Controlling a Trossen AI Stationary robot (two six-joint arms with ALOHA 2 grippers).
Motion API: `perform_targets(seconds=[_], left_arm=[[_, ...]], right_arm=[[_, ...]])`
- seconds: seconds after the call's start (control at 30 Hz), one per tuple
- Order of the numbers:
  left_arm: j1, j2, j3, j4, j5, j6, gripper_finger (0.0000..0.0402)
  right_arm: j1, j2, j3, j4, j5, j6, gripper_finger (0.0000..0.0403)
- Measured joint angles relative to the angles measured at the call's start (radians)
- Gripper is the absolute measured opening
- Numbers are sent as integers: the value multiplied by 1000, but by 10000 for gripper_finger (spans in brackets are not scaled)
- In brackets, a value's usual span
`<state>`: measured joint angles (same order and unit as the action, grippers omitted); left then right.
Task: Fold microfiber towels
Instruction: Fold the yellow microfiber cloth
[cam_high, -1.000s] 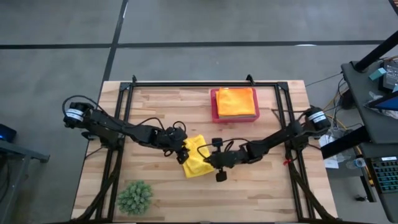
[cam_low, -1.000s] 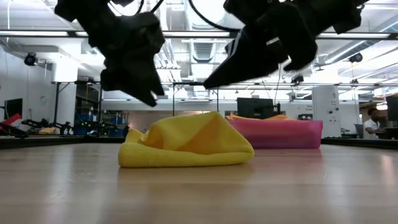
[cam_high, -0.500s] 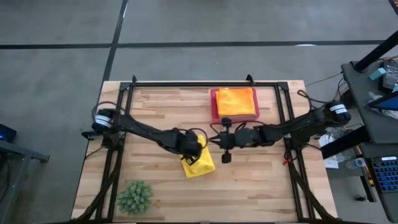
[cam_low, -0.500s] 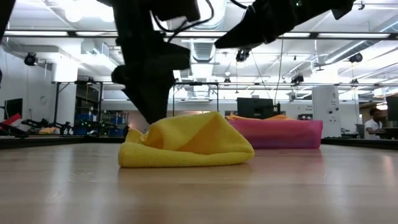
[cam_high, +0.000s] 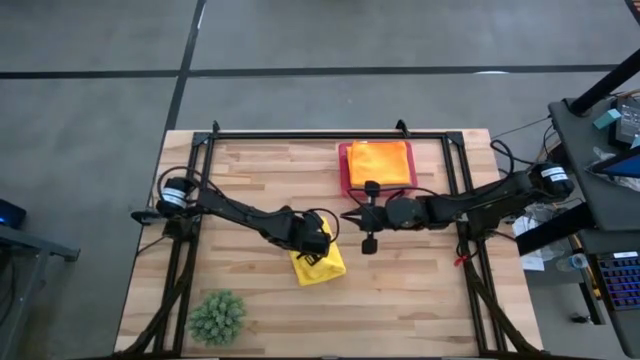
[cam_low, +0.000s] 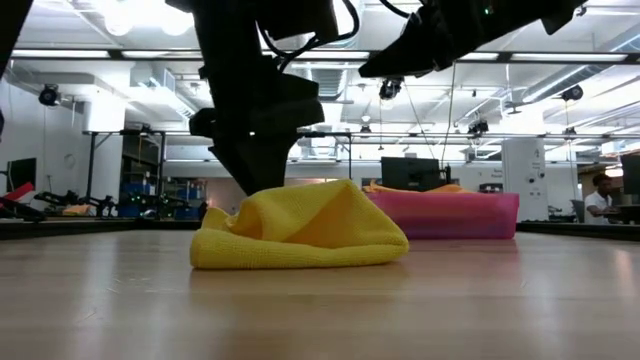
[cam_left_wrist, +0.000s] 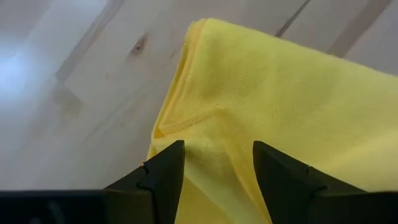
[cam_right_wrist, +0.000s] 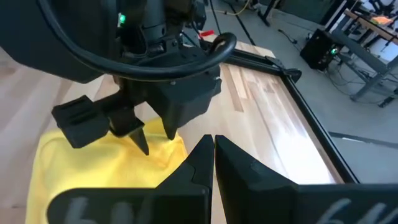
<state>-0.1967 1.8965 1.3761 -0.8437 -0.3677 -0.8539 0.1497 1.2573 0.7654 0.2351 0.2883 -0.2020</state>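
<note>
The table (cam_high: 420, 300) is a pale butcher-block top of wooden strips, edged by a dark metal frame (cam_high: 300, 134). A crumpled yellow towel (cam_high: 322, 262) lies on it near the middle, directly under the left arm's spread jaws, its folded edge lying just ahead of them. A pink tray (cam_high: 345, 180) sits towards the far edge, beyond the right arm's shut jaws and apart from them, with an orange towel (cam_high: 380, 162) in it. A spiky green ball (cam_high: 216, 316) rests at the near left corner, well apart from both.
</note>
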Motion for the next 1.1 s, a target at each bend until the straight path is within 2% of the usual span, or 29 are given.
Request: perform_targets(seconds=[0.43, 0.77, 1.1], left_arm=[[-2, 0, -75, 104, -5, -6, 175], [-2, 60, -95, 107, -11, -4, 175], [-2, 41, -94, 83, 4, 22, 175]], right_arm=[[0, 3, 0, 1, 0, 7, 9], [0, 3, 0, -13, 0, 21, 9], [0, 3, -1, -22, 0, 20, 9]])
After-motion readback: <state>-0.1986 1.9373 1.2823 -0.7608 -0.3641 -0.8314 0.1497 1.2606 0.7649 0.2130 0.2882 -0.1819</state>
